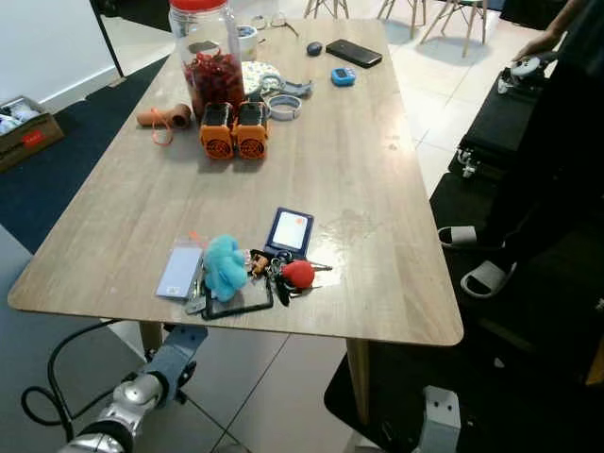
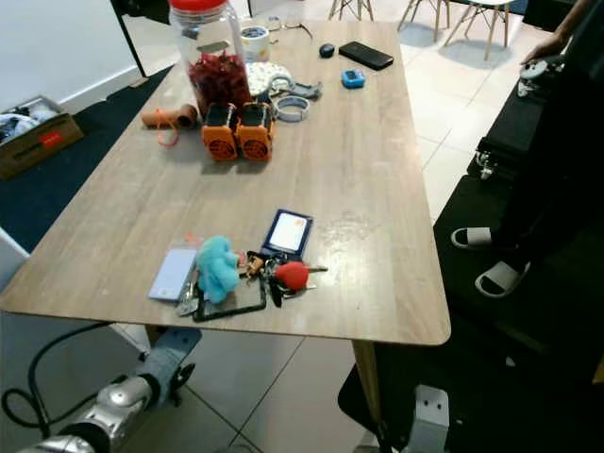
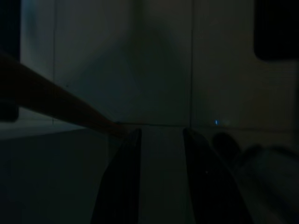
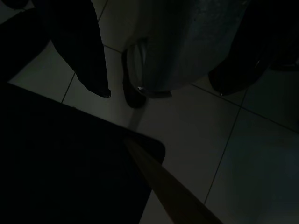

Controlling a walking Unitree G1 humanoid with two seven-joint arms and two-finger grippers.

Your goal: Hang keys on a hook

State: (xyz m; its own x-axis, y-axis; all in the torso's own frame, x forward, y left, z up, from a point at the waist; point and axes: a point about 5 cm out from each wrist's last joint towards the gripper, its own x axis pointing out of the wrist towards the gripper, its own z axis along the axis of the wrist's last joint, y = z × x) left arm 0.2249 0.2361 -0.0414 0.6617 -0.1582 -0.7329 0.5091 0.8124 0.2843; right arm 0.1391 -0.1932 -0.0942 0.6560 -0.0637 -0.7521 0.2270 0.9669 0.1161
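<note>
A bunch of keys (image 1: 279, 275) with a red fob (image 1: 298, 274) lies near the front edge of the wooden table (image 1: 359, 160). A fluffy teal charm (image 1: 225, 266) rests just left of it. My left arm (image 1: 142, 392) hangs below the table's front left corner. In the dark left wrist view the left gripper (image 3: 161, 133) points at the floor, fingers apart and holding nothing. My right arm (image 1: 436, 415) hangs low beside the table's front right leg. The right gripper (image 4: 162, 92) is open over floor tiles.
By the keys lie a dark blue card holder (image 1: 290, 231), a white card (image 1: 179, 272) and a black frame (image 1: 238, 304). Farther back stand two orange devices (image 1: 234, 130), a red-lidded jar (image 1: 206, 52) and small items. A person (image 1: 557, 142) in sandals stands on the right.
</note>
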